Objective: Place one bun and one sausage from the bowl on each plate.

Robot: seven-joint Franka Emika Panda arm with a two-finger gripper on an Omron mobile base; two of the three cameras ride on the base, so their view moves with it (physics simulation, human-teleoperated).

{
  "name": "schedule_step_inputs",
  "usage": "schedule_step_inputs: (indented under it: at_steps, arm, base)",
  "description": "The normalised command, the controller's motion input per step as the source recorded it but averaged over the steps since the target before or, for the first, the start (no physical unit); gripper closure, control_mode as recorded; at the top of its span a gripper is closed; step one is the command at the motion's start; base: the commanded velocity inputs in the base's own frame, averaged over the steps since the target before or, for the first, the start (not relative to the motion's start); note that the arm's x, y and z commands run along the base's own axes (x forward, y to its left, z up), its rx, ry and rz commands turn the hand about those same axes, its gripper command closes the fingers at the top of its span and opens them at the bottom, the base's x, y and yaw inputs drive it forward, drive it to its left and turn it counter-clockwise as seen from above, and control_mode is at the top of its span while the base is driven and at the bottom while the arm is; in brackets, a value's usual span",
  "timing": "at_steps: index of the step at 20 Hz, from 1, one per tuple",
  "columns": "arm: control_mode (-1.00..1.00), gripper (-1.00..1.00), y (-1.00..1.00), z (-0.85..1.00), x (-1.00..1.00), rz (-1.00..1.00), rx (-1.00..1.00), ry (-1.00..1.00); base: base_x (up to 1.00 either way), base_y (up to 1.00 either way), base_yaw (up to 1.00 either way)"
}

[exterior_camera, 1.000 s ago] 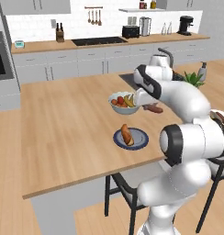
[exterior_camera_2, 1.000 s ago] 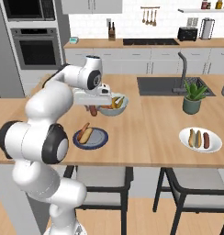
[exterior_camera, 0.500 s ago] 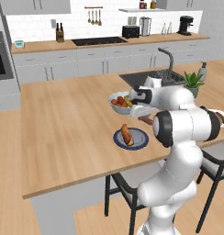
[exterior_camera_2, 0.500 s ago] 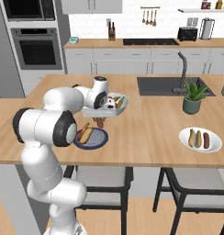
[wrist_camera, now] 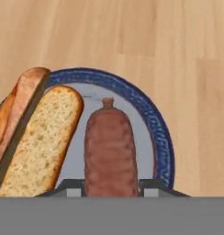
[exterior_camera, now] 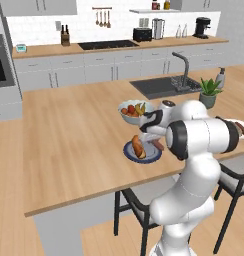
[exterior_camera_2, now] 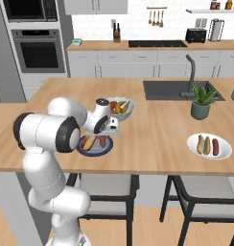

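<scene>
A long wooden island counter (exterior_camera: 69,145) runs through a pale kitchen with a sink (exterior_camera_2: 174,89) set into it. Going left to right in my right base view, my gripper (exterior_camera_2: 107,132) hangs low over the blue-rimmed plate (exterior_camera_2: 108,150) near the front edge, the fruit bowl (exterior_camera_2: 120,108) sits just behind it, and a white plate (exterior_camera_2: 225,150) with a bun and a sausage lies well apart on the far right. In the hand view, the bun (wrist_camera: 38,137) lies at the left of the blue-rimmed plate, and the sausage (wrist_camera: 109,153) sits just beside it, right between my fingertips (wrist_camera: 68,187), which are clamped on its near end. The sausage's lower end and the bun's bottom are cut off, and my forearm hides part of the plate in the left base view.
</scene>
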Motion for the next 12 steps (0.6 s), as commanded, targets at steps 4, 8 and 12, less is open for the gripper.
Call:
schedule_step_inputs:
  at_steps: [4,8,12]
  arm:
    - [-1.00,1.00,0.04,0.00,0.29,-0.18,0.00,0.00]
    - [-1.00,1.00,-0.10,-0.13,0.51,-0.15,0.00,0.01]
    - [-1.00,1.00,-0.02,-0.41,0.03,-0.04,0.02,0.00]
  base:
    - [0.00,0.00,0.00]
    - [0.00,0.00,0.00]
    - [0.00,0.00,0.00]
